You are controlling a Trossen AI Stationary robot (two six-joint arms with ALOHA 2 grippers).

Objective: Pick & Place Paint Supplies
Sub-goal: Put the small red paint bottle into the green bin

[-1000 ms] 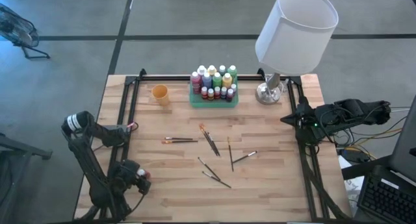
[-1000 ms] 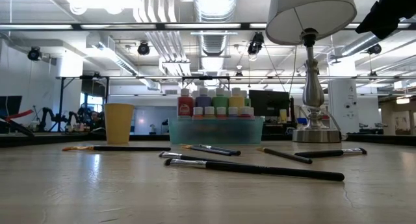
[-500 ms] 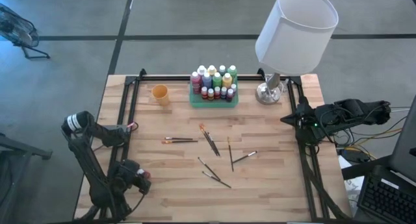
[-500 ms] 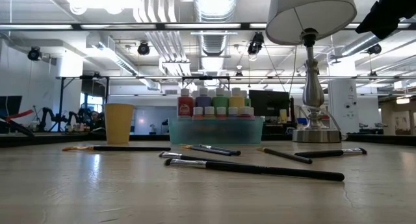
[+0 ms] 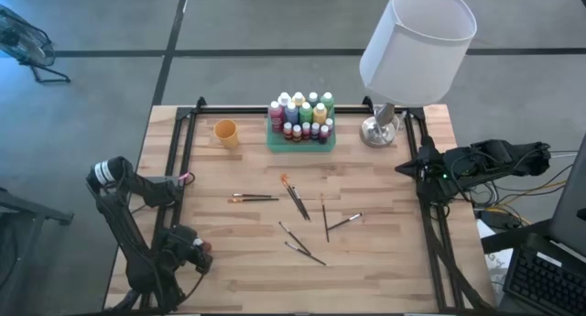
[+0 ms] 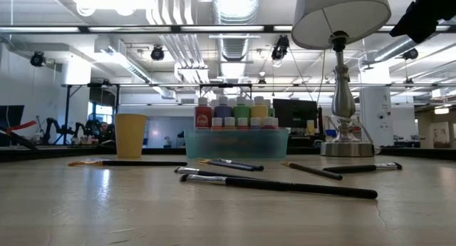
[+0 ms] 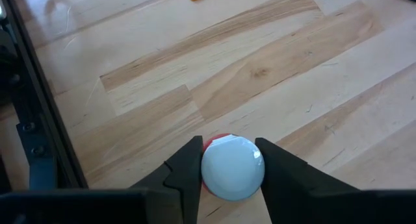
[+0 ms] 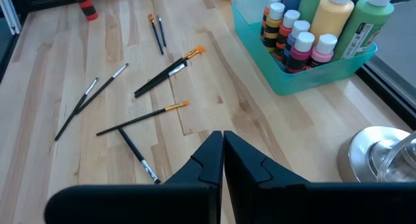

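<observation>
A red paint bottle with a pale cap [image 7: 233, 169] stands near the table's near left corner, and my left gripper [image 7: 227, 145] is over it, also seen in the high view [image 5: 196, 250]. Several dark-handled brushes [image 5: 295, 199] lie flat on the middle of the table. More paint bottles [image 5: 300, 116] stand in the green tray [image 5: 301, 143] at the far edge. My right gripper [image 8: 223, 145] is shut and hovers at the table's right edge [image 5: 404, 168], touching nothing. My left gripper has the red bottle's pale cap [image 7: 211, 175] pinched between its two fingers, one on each side. The fingers come from above, pointing down. The bottle [image 8: 85, 6] stands upright below them; whether its base is on the table I cannot tell.
An orange cup [image 5: 225, 133] stands left of the tray. A lamp with a white shade [image 5: 417, 43] rises from its metal base [image 5: 378, 131] at the far right. Black rails [image 5: 186, 160] run along the table's left, right and far sides. Bare wood lies near the front edge.
</observation>
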